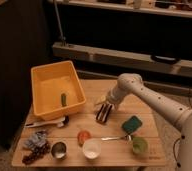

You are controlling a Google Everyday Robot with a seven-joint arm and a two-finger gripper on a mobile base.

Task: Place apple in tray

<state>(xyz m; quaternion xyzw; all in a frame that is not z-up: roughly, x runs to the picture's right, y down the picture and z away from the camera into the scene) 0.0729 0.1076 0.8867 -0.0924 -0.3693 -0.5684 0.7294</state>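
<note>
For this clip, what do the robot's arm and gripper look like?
The arm is white, built of smooth rounded tubes with a bulbous joint near the wrist. A dark cable and small dark dots can be made out. The gripper, over the table just right of the tray, has a pale base and pale, tan fingers.

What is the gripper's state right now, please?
Gripper: jaws open, empty, over the table beside the yellow tray, apart from the apple.
</note>
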